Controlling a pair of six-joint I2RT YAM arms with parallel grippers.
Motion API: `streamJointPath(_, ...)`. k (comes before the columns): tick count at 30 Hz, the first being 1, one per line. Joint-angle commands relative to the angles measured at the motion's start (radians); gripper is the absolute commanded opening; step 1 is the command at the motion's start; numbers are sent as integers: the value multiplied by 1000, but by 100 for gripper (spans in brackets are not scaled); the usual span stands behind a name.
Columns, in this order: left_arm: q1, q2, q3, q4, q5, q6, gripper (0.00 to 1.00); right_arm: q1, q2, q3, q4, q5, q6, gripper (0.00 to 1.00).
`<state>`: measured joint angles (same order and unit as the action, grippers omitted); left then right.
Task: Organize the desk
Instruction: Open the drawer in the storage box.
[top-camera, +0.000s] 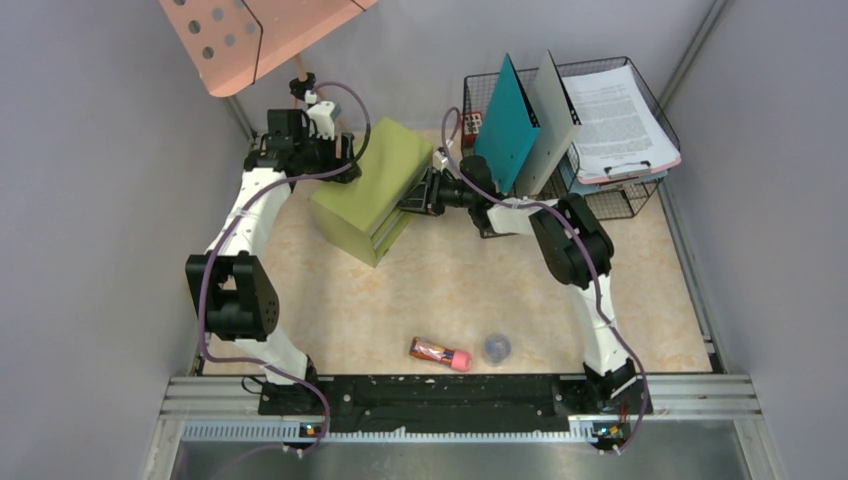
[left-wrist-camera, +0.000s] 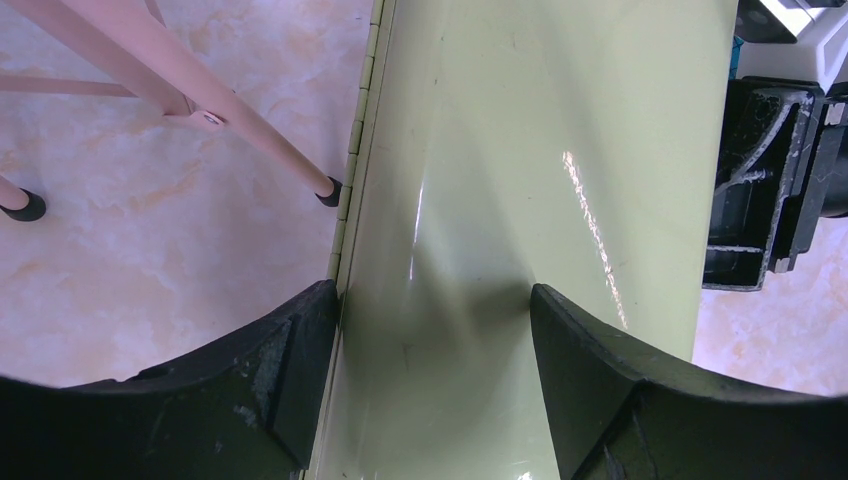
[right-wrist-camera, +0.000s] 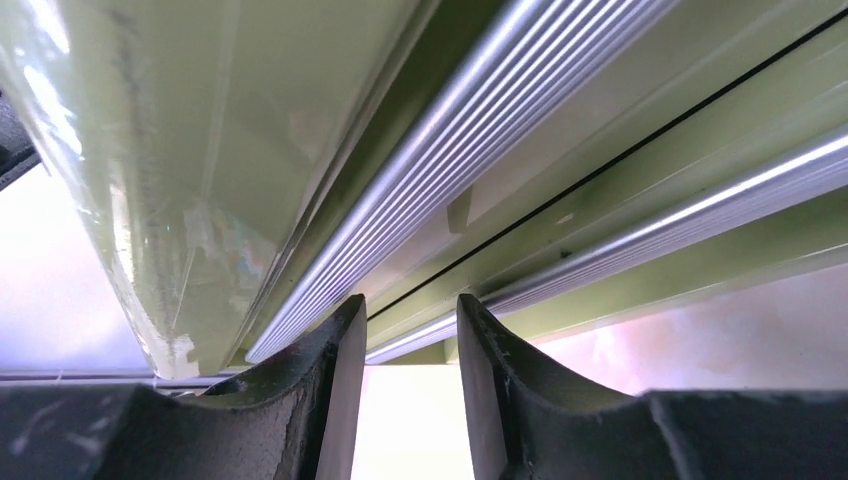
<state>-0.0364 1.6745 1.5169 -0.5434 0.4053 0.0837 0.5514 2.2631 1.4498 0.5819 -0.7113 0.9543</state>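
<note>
The beige marbled tabletop fills the middle of the overhead view, between grey walls. At upper centre a green drawer box sits on it. The left hand is gripping the box, its fingers spread wide around it. The right hand is at the box's front, fingers slightly parted by a silver rail and clamping nothing. A wire basket stands at upper right.

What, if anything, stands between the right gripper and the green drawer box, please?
Nothing visible does: the right gripper sits directly at the silver handle rails of the drawer box, jaws parted.
</note>
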Motion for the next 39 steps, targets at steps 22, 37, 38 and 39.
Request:
streamJointPath(22,-26,61,-27,-223,33,1,73,-17,28,62,-77,6,-18,41)
streamJointPath(37,-26,67,-26,-227,38,2,72,-21,124,88,176,-83,162,22)
streamJointPath(38,-26,68,-26,-227,38,1,72,-20,126,82,192,-87,167,19)
streamJointPath(39,-26,67,-27,-227,39,1,72,-21,127,75,210,-89,170,16)
